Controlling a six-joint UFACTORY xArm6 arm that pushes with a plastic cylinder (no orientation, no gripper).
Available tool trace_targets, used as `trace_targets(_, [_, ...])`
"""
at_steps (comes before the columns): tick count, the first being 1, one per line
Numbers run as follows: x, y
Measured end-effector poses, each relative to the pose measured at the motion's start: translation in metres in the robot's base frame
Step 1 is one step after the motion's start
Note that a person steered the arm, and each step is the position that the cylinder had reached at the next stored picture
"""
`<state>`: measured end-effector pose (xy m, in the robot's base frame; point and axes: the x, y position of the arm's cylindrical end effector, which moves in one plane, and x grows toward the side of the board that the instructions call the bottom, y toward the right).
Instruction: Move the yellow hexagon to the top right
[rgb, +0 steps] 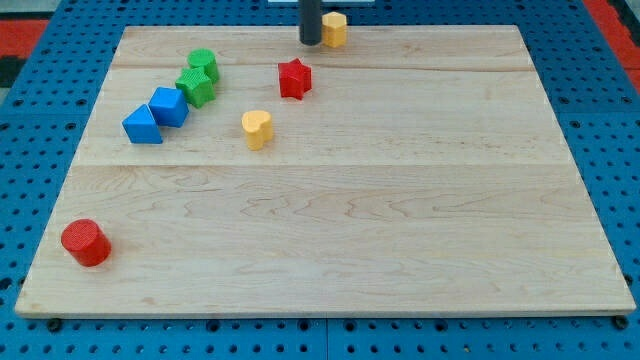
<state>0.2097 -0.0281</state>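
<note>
The yellow hexagon (335, 28) sits at the view's top edge of the wooden board (420, 200), just right of centre. My tip (311, 42) is right against its left side, touching or nearly touching. The rod comes down from the view's top.
A red star (294, 78) lies below my tip. A yellow heart (257, 128) is further down and left. A green cylinder (203, 64), a green star-like block (196, 86), a blue cube (169, 105) and a blue triangle (141, 125) cluster at the left. A red cylinder (85, 242) stands at the bottom left.
</note>
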Motion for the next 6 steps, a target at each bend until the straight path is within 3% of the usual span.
trace_targets(1, [-0.018, -0.013])
trace_targets(3, [-0.013, 0.069])
trace_targets(5, [0.016, 0.184])
trace_targets(6, [0.059, 0.224])
